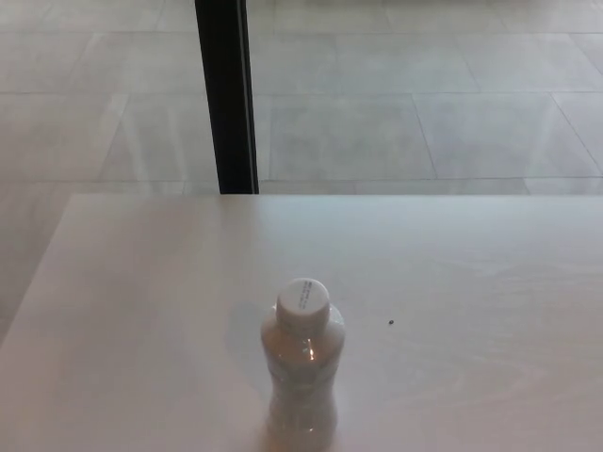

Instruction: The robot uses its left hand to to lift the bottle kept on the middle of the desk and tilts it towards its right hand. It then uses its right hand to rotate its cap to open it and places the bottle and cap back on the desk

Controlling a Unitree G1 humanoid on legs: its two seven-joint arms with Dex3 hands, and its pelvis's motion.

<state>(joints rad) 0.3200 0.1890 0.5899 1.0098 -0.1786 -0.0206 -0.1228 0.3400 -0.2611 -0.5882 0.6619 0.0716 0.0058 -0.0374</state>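
Head view: capped bottle [302, 372] stands upright on the desk [141, 311]; neither hand's fingers visible.

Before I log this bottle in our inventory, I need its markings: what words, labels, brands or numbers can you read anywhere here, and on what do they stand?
Cap of the bottle: a few short lines of small dark print, too small and blurred to read.
Bottle body: no label or text can be made out.
Desk: no writing, only a small dark speck.

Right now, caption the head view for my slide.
Capped bottle standing upright on the white desk, cap still on, no robot hand in view.
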